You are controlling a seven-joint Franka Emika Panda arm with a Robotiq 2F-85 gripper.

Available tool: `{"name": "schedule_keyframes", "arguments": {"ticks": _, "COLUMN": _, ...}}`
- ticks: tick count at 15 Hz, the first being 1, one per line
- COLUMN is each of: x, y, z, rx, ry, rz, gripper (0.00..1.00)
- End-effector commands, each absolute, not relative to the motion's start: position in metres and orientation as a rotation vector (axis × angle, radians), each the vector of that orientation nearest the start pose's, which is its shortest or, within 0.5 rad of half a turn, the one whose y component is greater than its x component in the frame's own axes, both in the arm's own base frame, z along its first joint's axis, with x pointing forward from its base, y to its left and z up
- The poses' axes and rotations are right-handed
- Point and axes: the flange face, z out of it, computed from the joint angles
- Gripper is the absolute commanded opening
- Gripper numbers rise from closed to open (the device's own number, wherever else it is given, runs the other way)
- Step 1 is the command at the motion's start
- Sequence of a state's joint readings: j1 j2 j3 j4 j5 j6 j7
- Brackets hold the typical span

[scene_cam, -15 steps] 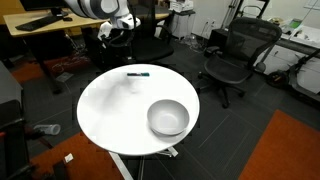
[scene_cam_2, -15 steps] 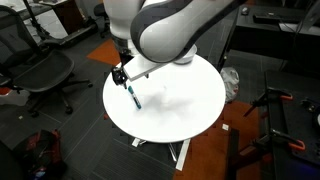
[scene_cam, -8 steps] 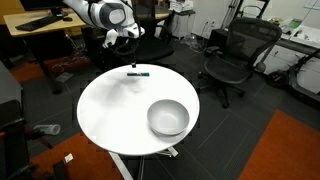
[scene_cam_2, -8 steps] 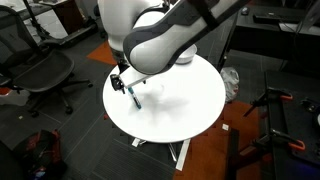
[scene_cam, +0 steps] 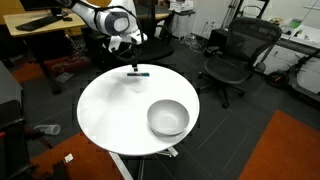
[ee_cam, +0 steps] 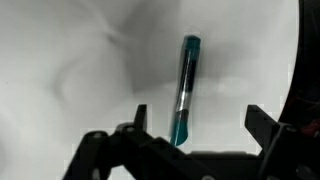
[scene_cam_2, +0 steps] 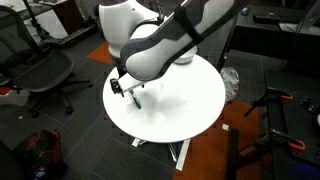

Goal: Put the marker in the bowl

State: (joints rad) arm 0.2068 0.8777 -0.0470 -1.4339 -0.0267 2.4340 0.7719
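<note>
The marker point(scene_cam: 138, 73) is a thin dark stick with teal ends, lying flat near the far edge of the round white table point(scene_cam: 110, 115). In the wrist view the marker point(ee_cam: 185, 90) lies lengthwise between my open fingers. My gripper point(scene_cam: 133, 64) hangs just above it, open and empty; it also shows in an exterior view point(scene_cam_2: 127, 87), above the marker point(scene_cam_2: 135, 99). The light grey bowl point(scene_cam: 168, 118) stands upright near the table's front right, well away from the gripper. The arm hides part of the bowl in the exterior view where the arm fills the picture.
Black office chairs point(scene_cam: 232, 55) point(scene_cam_2: 45, 75) stand around the table. A wooden desk point(scene_cam: 45, 35) stands behind the arm. The table's edge runs close to the marker in the wrist view point(ee_cam: 296, 60). The floor has dark carpet with an orange patch point(scene_cam: 285, 150).
My gripper has come down to just above the marker. The marker and the bowl have not moved.
</note>
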Motion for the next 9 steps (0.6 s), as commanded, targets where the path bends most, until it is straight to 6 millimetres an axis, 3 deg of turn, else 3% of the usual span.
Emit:
{"name": "schedule_keyframes", "arguments": {"ticks": 1, "x": 0.735, "y": 0.120, "z": 0.169, "rx": -2.988, "ry": 0.882, "rz": -0.196, "gripper": 1.00}}
{"name": "schedule_keyframes", "arguments": {"ticks": 9, "x": 0.742, "y": 0.108, "z": 0.146, "rx": -2.992, "ry": 0.900, "rz": -0.187, "gripper": 1.00}}
